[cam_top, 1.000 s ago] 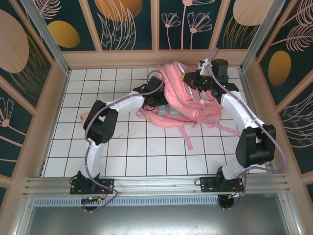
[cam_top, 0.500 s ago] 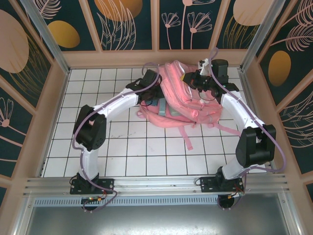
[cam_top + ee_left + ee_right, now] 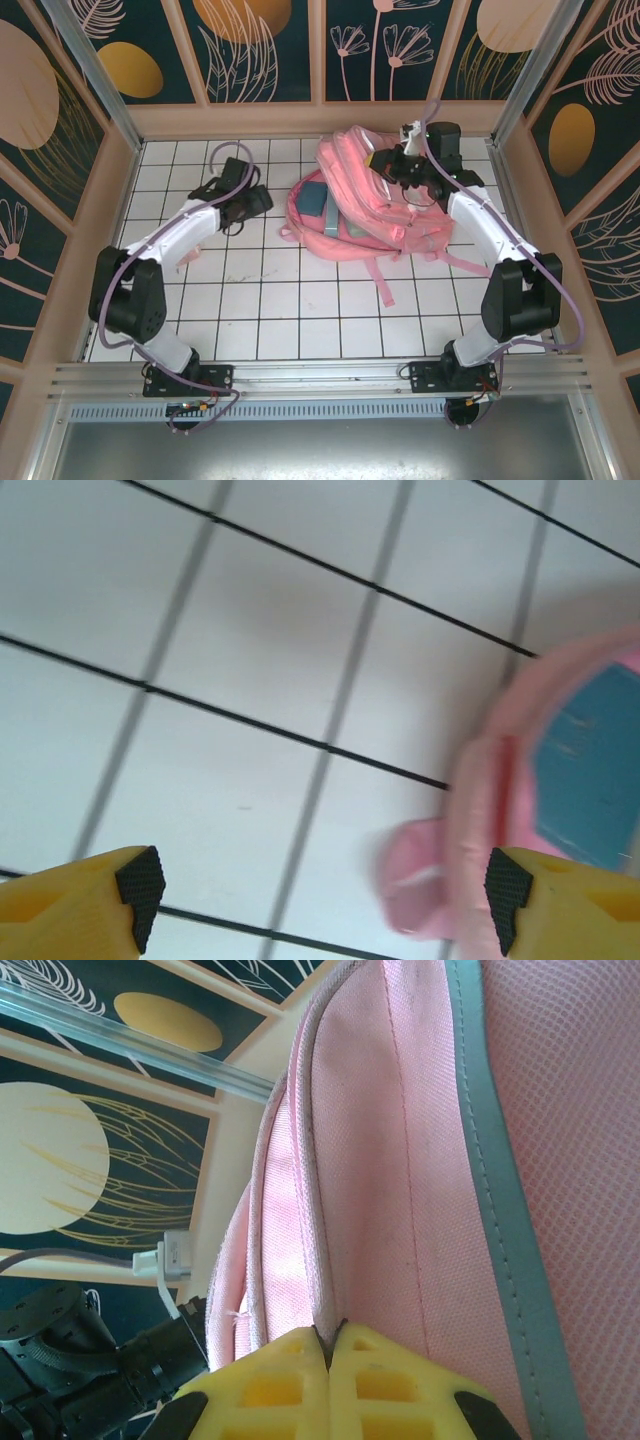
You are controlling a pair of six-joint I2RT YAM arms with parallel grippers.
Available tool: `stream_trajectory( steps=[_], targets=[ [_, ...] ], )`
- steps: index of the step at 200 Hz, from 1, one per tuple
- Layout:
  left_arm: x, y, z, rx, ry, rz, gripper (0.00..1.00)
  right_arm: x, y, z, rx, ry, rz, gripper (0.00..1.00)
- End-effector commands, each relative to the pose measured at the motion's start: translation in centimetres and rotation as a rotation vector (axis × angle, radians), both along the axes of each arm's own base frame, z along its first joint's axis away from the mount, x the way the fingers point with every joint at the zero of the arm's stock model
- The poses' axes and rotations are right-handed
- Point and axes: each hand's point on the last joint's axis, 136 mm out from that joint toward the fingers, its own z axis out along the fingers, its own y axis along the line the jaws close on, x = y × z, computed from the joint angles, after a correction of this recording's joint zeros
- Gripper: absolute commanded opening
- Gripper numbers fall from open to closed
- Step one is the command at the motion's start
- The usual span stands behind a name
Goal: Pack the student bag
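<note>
The student bag (image 3: 375,205), a big pink backpack, lies at the back of the tiled floor with its mouth facing left. A blue flat item (image 3: 315,195) sits inside the mouth. My left gripper (image 3: 260,200) hovers over bare tiles a little left of the bag, open and holding nothing. In the left wrist view the left gripper (image 3: 324,890) has its fingertips (image 3: 140,882) far apart, with the bag's pink rim (image 3: 480,800) and the blue item (image 3: 590,765) at the right. My right gripper (image 3: 384,162) is shut on the bag's upper edge; in its wrist view the right gripper (image 3: 328,1338) pinches a pink fabric fold (image 3: 300,1210).
The bag's pink straps (image 3: 383,278) trail over the tiles toward the front. A pale grey strip (image 3: 500,1180) runs along the bag. Wooden walls (image 3: 310,118) close in the floor at the back and sides, and a metal rail (image 3: 320,375) crosses the front.
My left arm has drawn out of the bag's mouth and swung left over the tiles, its jaws opening wider. The blue item stays in the bag. The right gripper keeps its hold.
</note>
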Motion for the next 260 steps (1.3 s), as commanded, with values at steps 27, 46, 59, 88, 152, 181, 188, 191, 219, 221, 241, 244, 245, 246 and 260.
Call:
stream_trajectory(
  steps=[27,46,59,88,152,181,188,191,219,221,241,244,245,246,260],
  targets=[
    [-3.9,8.3,-1.5,0.119,0.069,0.130,0.85,-1.0,2.7,2.6,0.034,-0.134,0.100,0.00],
    [-5.2,11.2,-2.3,0.155,0.110,0.196,0.85,-1.1,3.0,2.3,0.037,-0.133,0.109,0.00],
    [-5.7,12.6,-2.6,0.177,0.131,0.222,0.85,-1.2,3.1,2.1,0.039,-0.135,0.114,0.00],
    [-6.2,15.4,-2.9,0.217,0.161,0.265,0.89,-1.3,3.2,1.9,0.038,-0.136,0.122,0.00],
    [-6.5,19.0,-6.0,0.211,0.255,0.300,0.83,-1.6,3.1,1.8,0.037,-0.142,0.121,0.00],
    [-6.8,19.2,-7.6,0.186,0.279,0.292,0.82,-1.7,2.9,1.8,0.034,-0.144,0.117,0.00],
    [-6.7,19.1,-7.8,0.181,0.279,0.285,0.82,-1.7,2.9,1.8,0.034,-0.143,0.118,0.00],
    [-6.6,19.0,-7.9,0.177,0.278,0.283,0.82,-1.7,2.8,1.7,0.034,-0.141,0.116,0.00],
    [-6.1,18.5,-8.5,0.149,0.272,0.257,0.82,-1.5,2.7,1.6,0.033,-0.136,0.114,0.00],
    [-6.0,18.5,-8.5,0.148,0.271,0.256,0.82,-1.5,2.7,1.5,0.033,-0.135,0.113,0.00],
    [-5.7,18.0,-8.3,0.126,0.252,0.235,0.87,-1.3,2.7,1.6,0.033,-0.137,0.109,0.00],
    [-5.6,17.9,-8.2,0.121,0.248,0.232,0.87,-1.3,2.7,1.6,0.033,-0.136,0.109,0.00],
    [-5.6,17.9,-8.2,0.120,0.247,0.232,0.87,-1.3,2.7,1.6,0.033,-0.135,0.109,0.00],
    [-5.6,17.8,-8.1,0.118,0.244,0.230,0.87,-1.3,2.7,1.5,0.033,-0.134,0.109,0.00],
    [-5.3,17.6,-7.6,0.104,0.224,0.224,0.88,-1.2,2.7,1.4,0.033,-0.130,0.108,0.00]
  ],
)
